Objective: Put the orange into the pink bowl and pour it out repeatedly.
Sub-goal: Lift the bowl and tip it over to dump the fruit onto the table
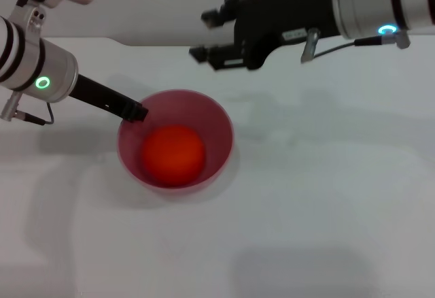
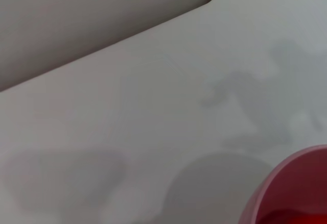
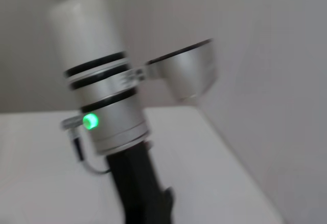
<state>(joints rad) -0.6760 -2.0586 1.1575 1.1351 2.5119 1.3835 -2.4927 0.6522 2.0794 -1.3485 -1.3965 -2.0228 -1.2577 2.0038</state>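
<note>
The pink bowl (image 1: 221, 122) is held upright just above the white table, left of the middle in the head view. The orange (image 1: 173, 154) lies inside it on the bottom. My left gripper (image 1: 138, 113) reaches in from the left, its narrow dark fingers closed together on the bowl's left rim. My right gripper (image 1: 204, 36) hovers open and empty above the table beyond the bowl's far side. The left wrist view catches part of the bowl's rim (image 2: 286, 175) with a sliver of the orange (image 2: 301, 218) inside.
The white table (image 1: 326, 196) spreads out right of and in front of the bowl. Its far edge (image 2: 127, 40) meets a grey wall. The right wrist view looks across at my left arm (image 3: 110, 116).
</note>
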